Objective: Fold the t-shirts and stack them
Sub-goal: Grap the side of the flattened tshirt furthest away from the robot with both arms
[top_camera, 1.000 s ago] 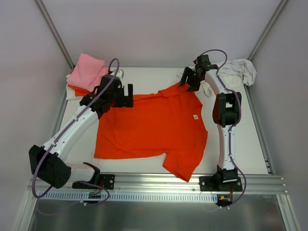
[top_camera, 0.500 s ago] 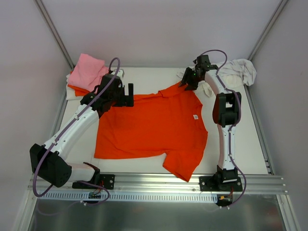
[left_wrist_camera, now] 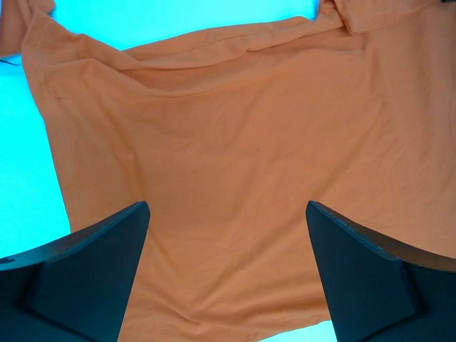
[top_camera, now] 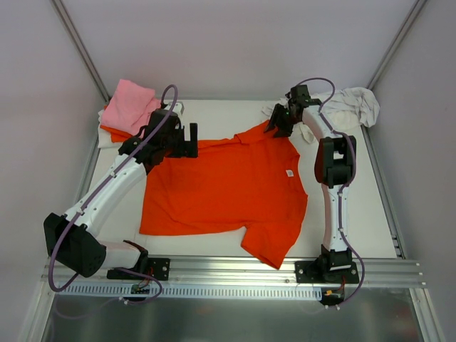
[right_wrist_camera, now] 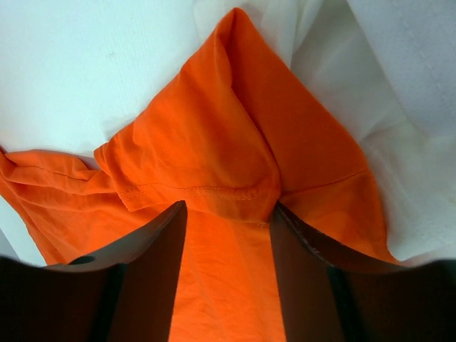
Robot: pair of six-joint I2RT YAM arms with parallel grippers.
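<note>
- Top view: the orange shirt [top_camera: 228, 189] lies spread almost flat in the middle of the bench [top_camera: 370, 214], collar to the right.
- A pink shirt [top_camera: 128, 103] tops a small pile in the far left corner. A white shirt [top_camera: 353, 105] lies crumpled in the far right corner.
- The left arm [top_camera: 114, 185] reaches to the shirt's far hem corner. The right arm [top_camera: 335, 164] reaches to its far sleeve [top_camera: 274, 134], just beside the white shirt.
- Left wrist view: the left jaws are spread wide and grasp nothing. Both fingers [left_wrist_camera: 85, 263] hang over smooth orange cloth near its edge.
- Right wrist view: the right jaws stand partly apart astride the bunched, folded-over sleeve. The fingers [right_wrist_camera: 153, 256] flank the cloth, and the tips show no pinch.
- Step in hand, as I judge it: laying the orange shirt out flat before the first fold. No fold has been made.
- Next move: the right jaws should close on the sleeve hem alone, taking none of the white cloth. They should then draw it flat, while the left jaws drop and pinch the hem corner.
</note>
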